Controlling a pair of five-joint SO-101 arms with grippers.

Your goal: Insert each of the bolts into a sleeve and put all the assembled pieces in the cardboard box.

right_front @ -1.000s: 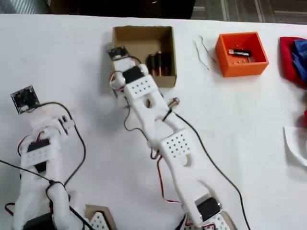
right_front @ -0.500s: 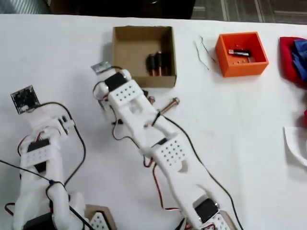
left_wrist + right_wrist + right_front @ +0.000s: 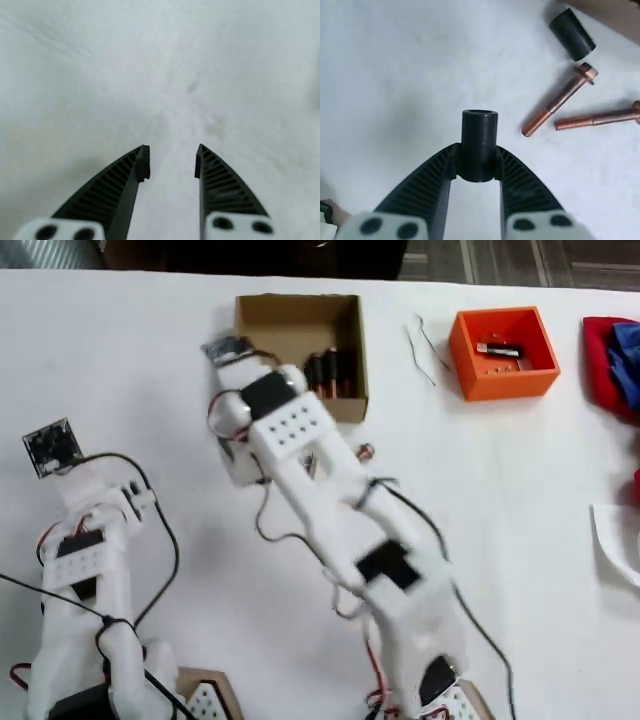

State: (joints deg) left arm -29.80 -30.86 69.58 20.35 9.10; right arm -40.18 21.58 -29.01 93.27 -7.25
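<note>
**A:** Since half a second ago the right arm has swung back rightward and its elbow has lifted. The right gripper pinches a short black tubular sleeve, upright with its bore up.

**B:** Best to hold it vertical and firm. The left gripper is spread over the white table and could fetch a bolt.

**A:** Counts?

**B:** Two copper-coloured hex-head bolts lie just beyond. One loose black sleeve is farther on. Roughly three assembled pieces sit in the open brown cardboard box.

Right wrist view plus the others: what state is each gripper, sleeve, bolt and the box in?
Right gripper: shut on held sleeve.
Left gripper: open, empty.
Loose sleeve: lying on table.
Two bolts: lying bare on table.
Cardboard box: holds assembled pieces.
</note>
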